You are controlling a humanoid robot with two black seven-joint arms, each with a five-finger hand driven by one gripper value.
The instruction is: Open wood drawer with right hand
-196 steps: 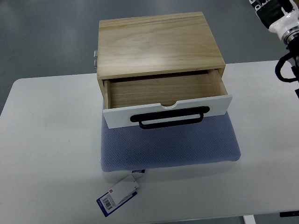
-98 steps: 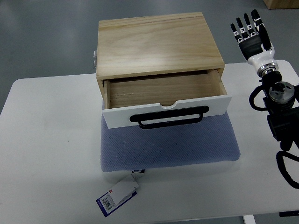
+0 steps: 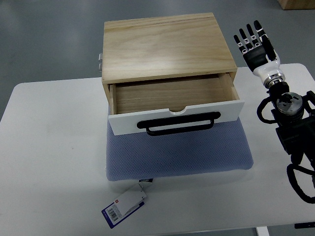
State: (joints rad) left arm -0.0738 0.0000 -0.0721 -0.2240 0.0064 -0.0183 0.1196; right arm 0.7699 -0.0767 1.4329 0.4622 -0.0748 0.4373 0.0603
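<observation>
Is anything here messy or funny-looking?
Mostly neat. The drawer is pulled out and empty, and its white front sits slightly slanted. A price tag lies loose on the table by the blue mat. The right hand is open, beside the box, touching nothing.

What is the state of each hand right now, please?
Left hand: not in view.
Right hand: open, fingers spread, holding nothing, to the right of the wood drawer box.
</observation>
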